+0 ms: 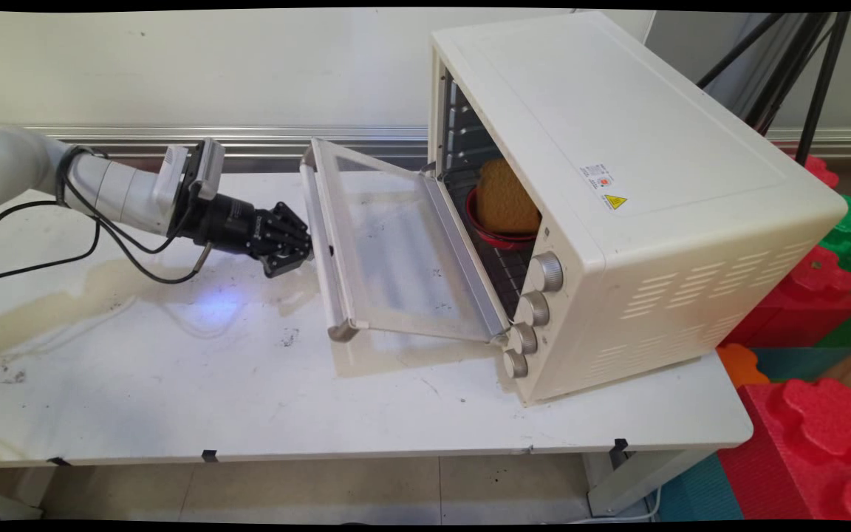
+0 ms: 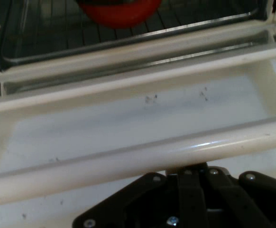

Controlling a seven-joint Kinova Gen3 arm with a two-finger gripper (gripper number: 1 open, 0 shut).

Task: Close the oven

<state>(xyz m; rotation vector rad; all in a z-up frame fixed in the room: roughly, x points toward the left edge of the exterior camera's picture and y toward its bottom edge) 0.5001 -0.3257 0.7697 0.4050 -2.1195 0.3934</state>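
Where oven door (image 1: pixel 396 251) hangs open over the surface (image 1: pixel 174 384), shows end effector (image 1: pixel 300 255) closed and empty, tips against door handle (image 1: pixel 320 236). Bread (image 1: pixel 507 196) on red dish (image 1: pixel 488 230) inside oven (image 1: pixel 654 185). Best kept square to handle, contact centred.

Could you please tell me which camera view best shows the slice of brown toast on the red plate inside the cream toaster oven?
The main view: the slice of brown toast stands on the red plate inside the open cream toaster oven. The hand view shows only the plate's red rim, not the toast.
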